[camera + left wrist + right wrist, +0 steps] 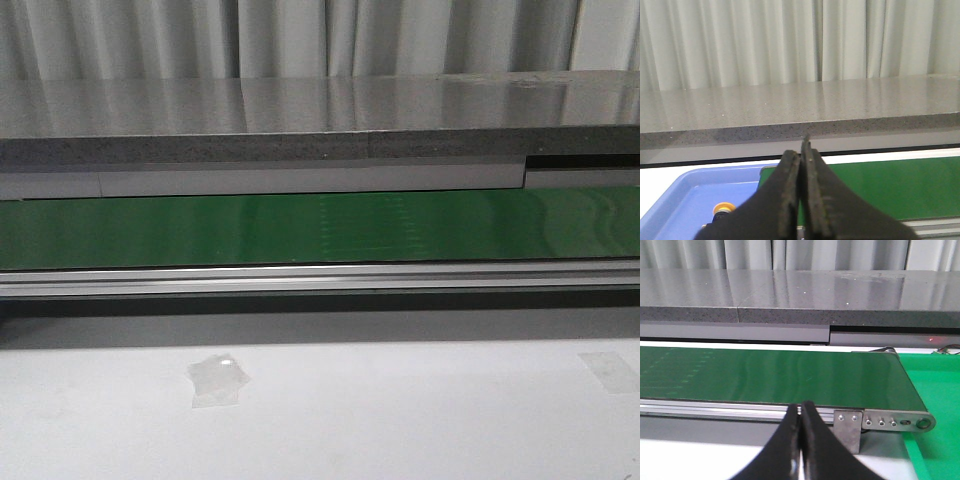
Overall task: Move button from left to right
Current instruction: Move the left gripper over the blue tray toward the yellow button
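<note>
button (723, 207) in blue tray (685, 200) — untouched

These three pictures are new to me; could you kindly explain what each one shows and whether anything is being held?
They come from a two-armed robot. The front view looks forward over a white table at a long green conveyor belt; no arm shows there. The other two views are from cameras on the wrists. The left gripper is shut and holds nothing; beside it is a blue tray with the button in it, its yellow-orange cap and part of its black body showing. The right gripper is also shut and empty, facing the belt's end roller. Bits of clear tape lie on the table.
</note>
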